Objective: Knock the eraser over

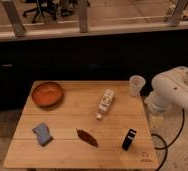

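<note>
The eraser (129,139) is a small black block with a light stripe. It stands on end near the front right corner of the wooden table (67,115). My white arm (174,90) reaches in from the right. Its gripper (157,121) hangs downward just off the table's right edge, behind and to the right of the eraser and well apart from it. It holds nothing that I can see.
A white bottle (105,104) lies on its side mid-table. A clear cup (136,85) stands at the back right corner, close to my arm. An orange bowl (47,93) is at the back left, with a blue pad (42,134) and a red-brown flat object (87,137) in front.
</note>
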Robot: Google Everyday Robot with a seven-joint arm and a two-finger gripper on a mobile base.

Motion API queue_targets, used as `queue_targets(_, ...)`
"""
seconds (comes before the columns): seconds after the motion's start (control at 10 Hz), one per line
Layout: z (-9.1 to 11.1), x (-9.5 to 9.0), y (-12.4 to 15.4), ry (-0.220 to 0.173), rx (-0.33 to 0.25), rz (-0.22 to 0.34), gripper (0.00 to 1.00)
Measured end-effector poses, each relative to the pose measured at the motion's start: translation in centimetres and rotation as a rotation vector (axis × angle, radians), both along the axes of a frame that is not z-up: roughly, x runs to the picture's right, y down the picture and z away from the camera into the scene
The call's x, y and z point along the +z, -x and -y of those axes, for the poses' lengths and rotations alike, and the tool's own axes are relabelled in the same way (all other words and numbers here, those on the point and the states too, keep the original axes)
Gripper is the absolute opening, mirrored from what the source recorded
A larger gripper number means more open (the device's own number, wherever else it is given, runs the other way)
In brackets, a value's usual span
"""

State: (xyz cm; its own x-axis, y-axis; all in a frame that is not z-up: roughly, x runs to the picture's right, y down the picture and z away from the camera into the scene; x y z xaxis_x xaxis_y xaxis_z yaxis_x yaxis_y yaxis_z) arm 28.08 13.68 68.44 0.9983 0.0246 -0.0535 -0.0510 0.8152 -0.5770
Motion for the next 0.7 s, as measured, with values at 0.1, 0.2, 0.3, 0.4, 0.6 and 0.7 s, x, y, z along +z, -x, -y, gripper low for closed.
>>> queue_targets(0.1,0.0,0.1,0.0,0.002,0.0,0.001,0.8)
queue_targets(0.2,-0.6,0.1,0.0,0.012,-0.002,0.002,0.8)
queue_targets(0.3,-0.9,0.1,0.1,0.013,-0.003,0.004,0.8)
queue_targets(0.4,-1.3,0.1,0.1,0.016,-0.002,0.006,0.8)
queue_targets(0.6,-1.7,0.1,0.2,0.018,-0.002,0.009,0.8)
queue_targets(0.7,-2.0,0.1,0.3,0.021,-0.001,0.011,0.8)
